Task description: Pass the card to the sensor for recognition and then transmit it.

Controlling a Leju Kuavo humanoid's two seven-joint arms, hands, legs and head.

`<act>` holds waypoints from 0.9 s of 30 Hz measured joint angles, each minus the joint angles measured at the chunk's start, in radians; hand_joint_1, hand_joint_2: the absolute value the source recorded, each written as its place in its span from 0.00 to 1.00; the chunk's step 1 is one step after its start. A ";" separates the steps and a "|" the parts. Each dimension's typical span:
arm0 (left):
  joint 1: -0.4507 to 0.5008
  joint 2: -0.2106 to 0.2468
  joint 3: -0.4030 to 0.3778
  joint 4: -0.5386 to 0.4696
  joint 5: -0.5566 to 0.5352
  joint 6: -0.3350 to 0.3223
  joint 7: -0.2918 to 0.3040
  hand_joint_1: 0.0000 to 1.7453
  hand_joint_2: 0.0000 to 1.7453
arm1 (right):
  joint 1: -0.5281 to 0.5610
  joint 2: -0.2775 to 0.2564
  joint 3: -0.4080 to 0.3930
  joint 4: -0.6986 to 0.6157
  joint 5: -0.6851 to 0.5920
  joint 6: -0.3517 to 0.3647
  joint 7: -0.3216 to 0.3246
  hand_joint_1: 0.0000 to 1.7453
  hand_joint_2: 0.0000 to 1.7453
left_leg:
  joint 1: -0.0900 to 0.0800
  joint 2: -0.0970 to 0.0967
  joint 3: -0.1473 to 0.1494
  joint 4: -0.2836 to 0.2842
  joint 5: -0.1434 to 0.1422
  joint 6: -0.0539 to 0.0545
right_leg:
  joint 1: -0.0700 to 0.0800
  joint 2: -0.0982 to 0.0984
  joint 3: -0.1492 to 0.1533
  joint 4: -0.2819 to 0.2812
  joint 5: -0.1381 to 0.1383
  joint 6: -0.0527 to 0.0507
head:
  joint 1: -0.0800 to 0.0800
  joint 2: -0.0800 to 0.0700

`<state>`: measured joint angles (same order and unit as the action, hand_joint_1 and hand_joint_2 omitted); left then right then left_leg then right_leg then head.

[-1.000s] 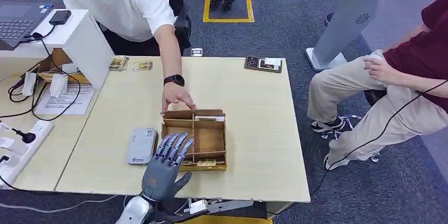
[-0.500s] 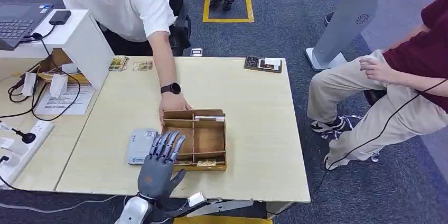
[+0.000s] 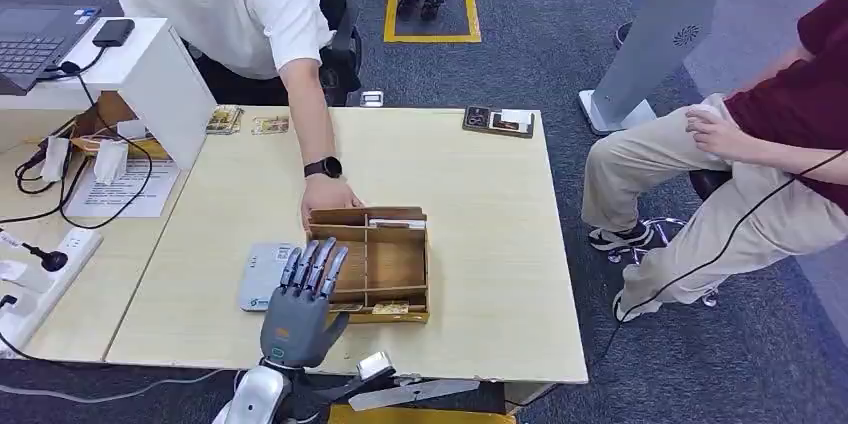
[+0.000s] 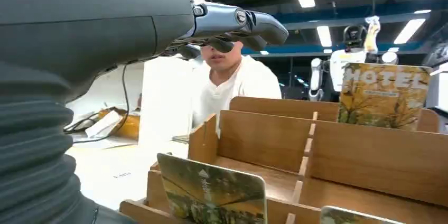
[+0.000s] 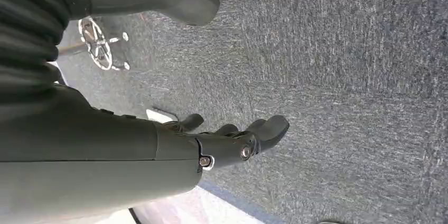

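Two cards point(image 4: 211, 189) stand in the near slots of our wooden box point(image 3: 385, 262), just ahead of our left hand point(image 3: 300, 309), whose fingers are spread and hold nothing. We see our right hand point(image 5: 232, 139) above the carpet, fingers loosely apart, likewise bare. Left of the box lies the sensor point(image 3: 265, 276) on the tabletop point(image 3: 480, 244).

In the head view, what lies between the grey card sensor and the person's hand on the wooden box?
Bare tabletop only: the head view shows nothing between the sensor and the person's hand at the wooden box.
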<state>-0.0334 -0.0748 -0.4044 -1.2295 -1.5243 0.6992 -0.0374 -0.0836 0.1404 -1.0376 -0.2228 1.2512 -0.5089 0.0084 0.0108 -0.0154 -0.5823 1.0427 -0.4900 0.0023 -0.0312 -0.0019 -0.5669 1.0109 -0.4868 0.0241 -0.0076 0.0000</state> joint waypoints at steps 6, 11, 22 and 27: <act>-0.003 0.012 -0.017 0.000 0.029 0.000 -0.039 0.00 1.00 | 0.000 0.000 0.000 0.000 0.000 0.000 0.000 0.00 1.00 | 0.000 0.000 0.000 0.000 0.000 0.000 | 0.000 0.000 0.000 0.000 0.000 0.000 | 0.001 0.000; 0.000 0.010 -0.012 0.000 0.091 0.000 -0.176 0.00 1.00 | 0.000 0.000 0.000 0.000 -0.002 0.000 -0.001 0.00 1.00 | 0.000 0.000 0.000 0.000 0.000 0.000 | 0.000 0.000 0.000 0.000 0.000 0.000 | 0.000 0.000; 0.019 -0.035 0.084 0.000 0.127 0.000 -0.361 0.00 1.00 | 0.001 0.000 0.000 0.000 -0.004 0.000 -0.005 0.00 1.00 | 0.000 0.000 0.000 0.000 0.000 0.000 | 0.000 0.000 0.000 0.000 0.000 0.000 | 0.000 0.000; 0.020 -0.045 0.101 0.006 0.117 0.000 -0.370 0.00 1.00 | 0.001 0.000 0.000 0.000 -0.004 0.000 -0.005 0.00 1.00 | 0.000 0.000 0.000 0.000 0.000 0.000 | 0.000 0.000 0.000 0.000 0.000 0.000 | 0.000 0.000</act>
<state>-0.0135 -0.1202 -0.3029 -1.2234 -1.4073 0.6989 -0.4070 -0.0827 0.1404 -1.0376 -0.2228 1.2474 -0.5093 0.0034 0.0108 -0.0154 -0.5825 1.0427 -0.4900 0.0023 -0.0311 -0.0020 -0.5669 1.0109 -0.4868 0.0241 -0.0076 0.0000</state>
